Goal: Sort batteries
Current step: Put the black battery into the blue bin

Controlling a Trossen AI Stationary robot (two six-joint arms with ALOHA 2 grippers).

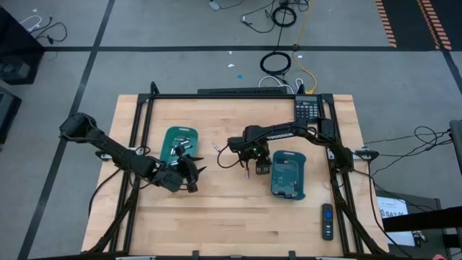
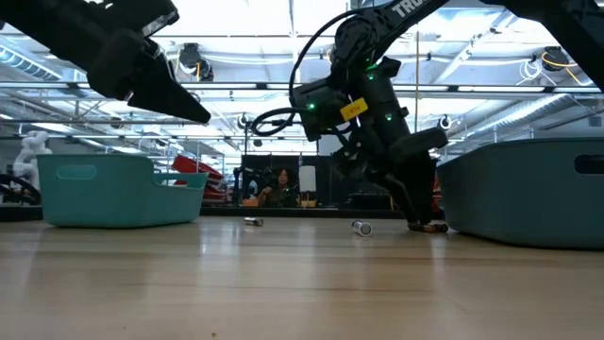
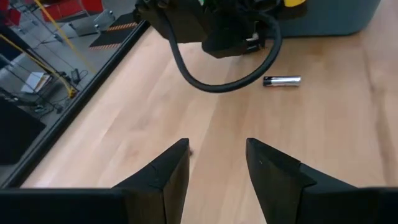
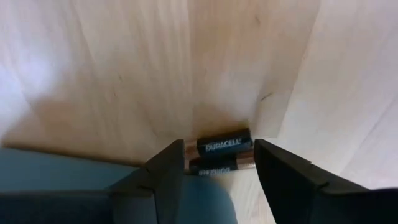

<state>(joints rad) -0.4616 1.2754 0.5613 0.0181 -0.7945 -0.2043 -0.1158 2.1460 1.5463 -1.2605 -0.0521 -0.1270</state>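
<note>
Two dark, thin batteries (image 4: 224,145) lie side by side on the wood next to the right teal tray (image 1: 289,175). My right gripper (image 4: 219,163) is open and down at the table, with one finger at each end of them. A silvery battery (image 3: 282,80) lies farther out on the wood and shows in the low view as the silvery battery (image 2: 362,227). Another small battery (image 2: 252,221) lies beyond it. My left gripper (image 3: 217,155) is open and raised above the table beside the left teal tray (image 1: 178,143). My right gripper comes from above with its fingers (image 4: 169,163) standing at the two ends of the dark batteries' pair (image 4: 214,167), which lies flat on the table. I cannot tell whether either finger touches a battery.
A calculator (image 1: 307,108) lies at the table's far edge and a black remote (image 1: 327,220) near the right near corner. The right arm's looped cable (image 3: 217,81) hangs low over the table's middle. Small silvery pieces lie in the left tray. Bare wood spans the near half.
</note>
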